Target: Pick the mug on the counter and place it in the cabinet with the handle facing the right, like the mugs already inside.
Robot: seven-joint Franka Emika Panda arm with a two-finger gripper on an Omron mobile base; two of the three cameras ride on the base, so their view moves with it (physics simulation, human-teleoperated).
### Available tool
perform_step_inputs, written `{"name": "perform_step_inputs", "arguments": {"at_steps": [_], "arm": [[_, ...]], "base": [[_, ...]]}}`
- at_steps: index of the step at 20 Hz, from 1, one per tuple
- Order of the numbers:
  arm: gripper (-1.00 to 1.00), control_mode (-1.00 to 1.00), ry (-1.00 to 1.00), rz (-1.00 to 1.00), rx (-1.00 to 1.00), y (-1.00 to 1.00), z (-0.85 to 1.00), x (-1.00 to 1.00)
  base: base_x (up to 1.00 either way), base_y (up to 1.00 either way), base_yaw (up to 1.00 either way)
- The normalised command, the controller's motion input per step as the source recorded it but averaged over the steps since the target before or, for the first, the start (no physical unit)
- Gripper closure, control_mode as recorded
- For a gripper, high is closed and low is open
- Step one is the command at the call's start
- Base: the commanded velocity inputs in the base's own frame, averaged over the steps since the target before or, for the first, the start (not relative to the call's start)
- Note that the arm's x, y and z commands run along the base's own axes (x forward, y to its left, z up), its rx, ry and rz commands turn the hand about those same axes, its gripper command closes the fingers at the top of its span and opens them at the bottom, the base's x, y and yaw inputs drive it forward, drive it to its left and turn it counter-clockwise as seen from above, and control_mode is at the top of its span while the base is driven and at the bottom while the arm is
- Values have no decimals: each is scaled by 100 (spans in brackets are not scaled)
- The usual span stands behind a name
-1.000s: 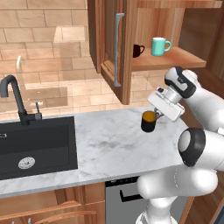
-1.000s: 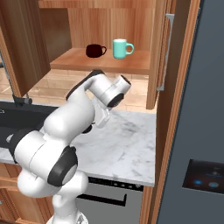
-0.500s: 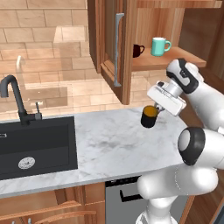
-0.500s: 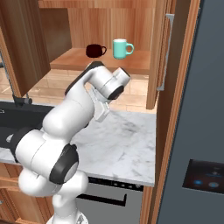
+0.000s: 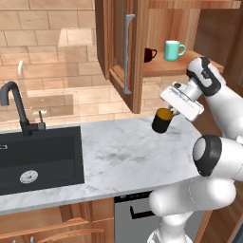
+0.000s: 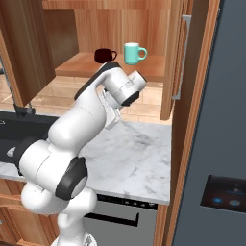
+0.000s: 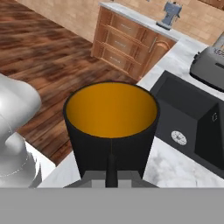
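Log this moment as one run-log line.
phase: carry | gripper: shut on mug | mug: lifted off counter | cabinet: open, mug not yet inside

The counter (image 5: 118, 156) is taken as the landmark. A sink (image 5: 38, 154) is set into its left part, with a faucet (image 5: 16, 109) behind the sink. The mug (image 5: 162, 120) is held above the counter's right rear part, clear of its surface, by the gripper (image 5: 172, 113). The cabinet (image 5: 142, 52) is mounted above the counter's rear edge; on its shelf a dark mug (image 5: 149, 54) is placed left of a larger mug (image 5: 173, 50)
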Motion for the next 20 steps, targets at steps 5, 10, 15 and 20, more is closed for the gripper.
{"name": "perform_step_inputs", "arguments": {"at_steps": [5,10,15,20], "arm": [[100,-100,0,-1,5,8,14,-17],[100,-100,0,-8,2,2,7,-17],[100,-100,0,-14,2,0,7,-3],[100,-100,0,-17,2,0,3,0]], "base": [[0,0,0],[0,0,0],[0,0,0],[0,0,0]]}}
